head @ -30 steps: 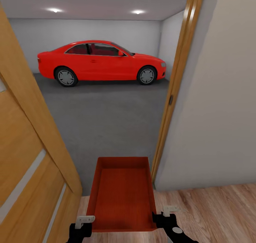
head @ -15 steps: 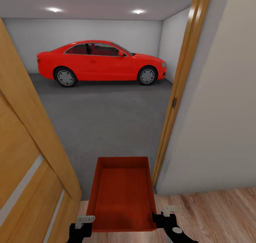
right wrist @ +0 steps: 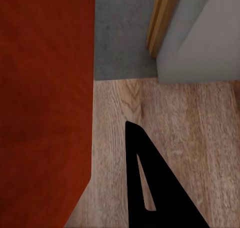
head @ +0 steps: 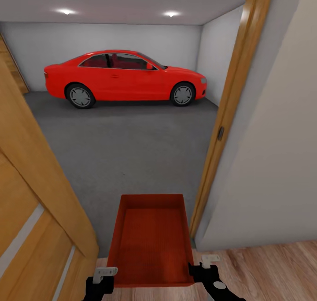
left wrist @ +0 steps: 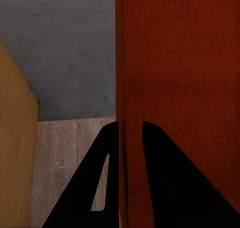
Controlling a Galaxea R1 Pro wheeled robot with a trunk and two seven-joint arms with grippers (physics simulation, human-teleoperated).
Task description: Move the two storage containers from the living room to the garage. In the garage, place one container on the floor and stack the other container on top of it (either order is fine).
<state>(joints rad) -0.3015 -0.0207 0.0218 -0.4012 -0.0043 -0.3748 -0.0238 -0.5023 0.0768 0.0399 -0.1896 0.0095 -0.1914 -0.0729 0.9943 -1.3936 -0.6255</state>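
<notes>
The storage container [head: 151,241] is held between both grippers, in front of you at the doorway, its far end already over the grey garage floor [head: 127,146] and its near end over the wood-plank floor [head: 264,265]. In the left wrist view the left gripper [left wrist: 131,153] has its two dark fingers [left wrist: 165,178] on both sides of the thin orange wall, narrow, pinching it. For the right gripper [head: 207,270] I see in its wrist view only one finger [right wrist: 150,188], beside the container's outer wall; if it really clamps the wall I cannot tell, pls treat that side as less sure. Outward from the hands: an open wooden door [head: 35,204] is close on the left, the door frame [head: 229,116] and a cream wall [head: 277,160] close on the right, so the passage is tight. Beyond, the garage is bare, w/ a red car [head: 123,78] far at the back wall. Step in hand, in my judgement: carrying the container into the garage; whether it is the first or second one I cannot say, no other bin is visible. Next you need to drive straight fwd, keep the bin centred btw door and frame, then lower it on the concrete well before the car.
</notes>
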